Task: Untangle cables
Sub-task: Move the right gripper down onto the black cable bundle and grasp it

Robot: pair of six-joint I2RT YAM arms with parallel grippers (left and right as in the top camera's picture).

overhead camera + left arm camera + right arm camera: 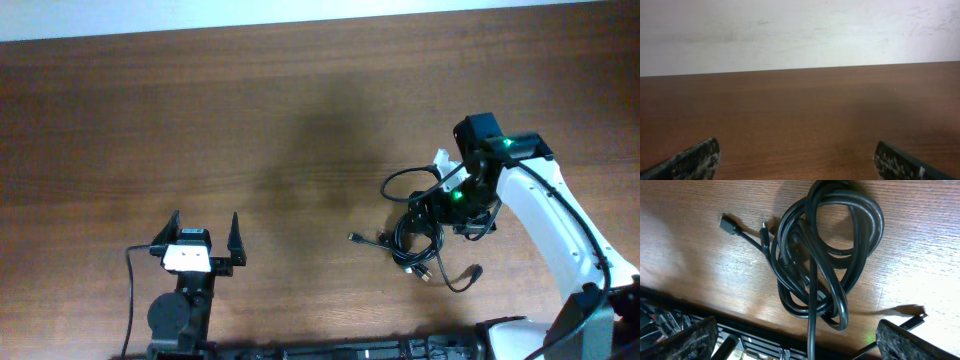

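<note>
Glossy black cables [812, 295] knotted in one loopy bundle at 4 o'clock on the wood-grain desk [200, 100] — right fingers [695, 340] spread wide over it, left fingers [236, 235] at 7 o'clock gaping too.

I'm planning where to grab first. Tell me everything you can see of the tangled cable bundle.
The cable bundle is several thin, glossy black cords, rubbery-looking, looped and knotted into one loose coil lying flat on the brown wooden table. Two loose ends stick out on one side: a flat black plug and a smaller thin plug. One strand runs out between the fingers of the open right claw above it; neither finger pinches it.
</note>
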